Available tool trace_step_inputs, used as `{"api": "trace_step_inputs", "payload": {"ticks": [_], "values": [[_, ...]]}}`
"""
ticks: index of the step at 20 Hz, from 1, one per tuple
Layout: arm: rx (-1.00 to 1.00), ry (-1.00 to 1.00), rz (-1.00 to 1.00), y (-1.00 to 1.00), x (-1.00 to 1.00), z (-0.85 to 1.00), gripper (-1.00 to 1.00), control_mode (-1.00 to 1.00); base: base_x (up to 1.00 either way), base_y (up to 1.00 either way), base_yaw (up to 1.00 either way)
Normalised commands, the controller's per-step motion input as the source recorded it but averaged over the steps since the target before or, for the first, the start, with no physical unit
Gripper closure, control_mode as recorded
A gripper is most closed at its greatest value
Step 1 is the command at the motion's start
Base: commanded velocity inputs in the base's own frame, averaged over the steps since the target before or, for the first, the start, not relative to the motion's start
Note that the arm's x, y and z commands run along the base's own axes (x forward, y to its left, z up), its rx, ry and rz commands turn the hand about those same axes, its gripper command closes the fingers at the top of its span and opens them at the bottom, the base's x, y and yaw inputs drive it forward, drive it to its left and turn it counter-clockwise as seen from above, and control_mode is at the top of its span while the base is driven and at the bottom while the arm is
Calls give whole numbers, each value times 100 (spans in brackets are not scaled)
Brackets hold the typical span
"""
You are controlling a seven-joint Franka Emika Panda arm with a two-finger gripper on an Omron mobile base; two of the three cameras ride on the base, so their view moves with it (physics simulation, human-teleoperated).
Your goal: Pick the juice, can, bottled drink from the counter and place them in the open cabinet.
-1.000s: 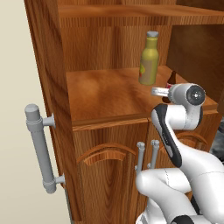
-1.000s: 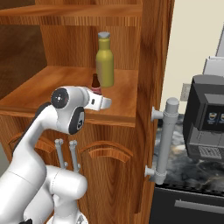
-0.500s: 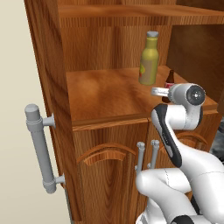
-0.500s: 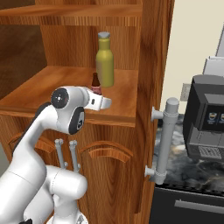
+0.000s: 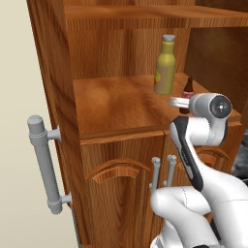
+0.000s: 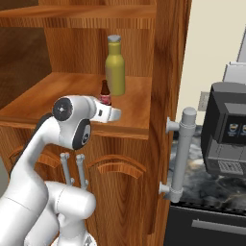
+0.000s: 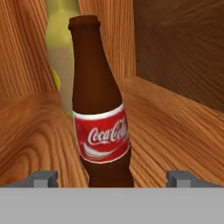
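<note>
Bottled drink (image 7: 98, 105): dark brown glass, upright on shelf of open cabinet (image 7: 175, 118). Red label with white upper border, white script lettering "Coca-Cola", white wave mark beneath; fully legible in hand view. Same label visible as small red patch in both base views, lettering too small to read there.

Juice (image 6: 115, 66): yellow bottle, label marks indistinct, no readable text.

Black machine (image 6: 226, 129) at right of right base view: two small lit display panels with tiny icons, characters illegible.
</note>
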Motion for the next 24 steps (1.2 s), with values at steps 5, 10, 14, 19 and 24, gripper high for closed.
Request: {"api": "trace_step_inputs", "payload": {"ticks": [5,10,14,19,24], "values": [[2,0,0,0,-78,42,-100,-100,0,0,0],[1,0,0,0,-58,63,-100,-100,0,0,0],[0,2,0,0,-53,66,-100,-100,0,0,0],[0,16,1,0,-73,37,-100,-100,0,0,0],[3,22,6,1,-80,2,-100,-100,0,0,0]]}}
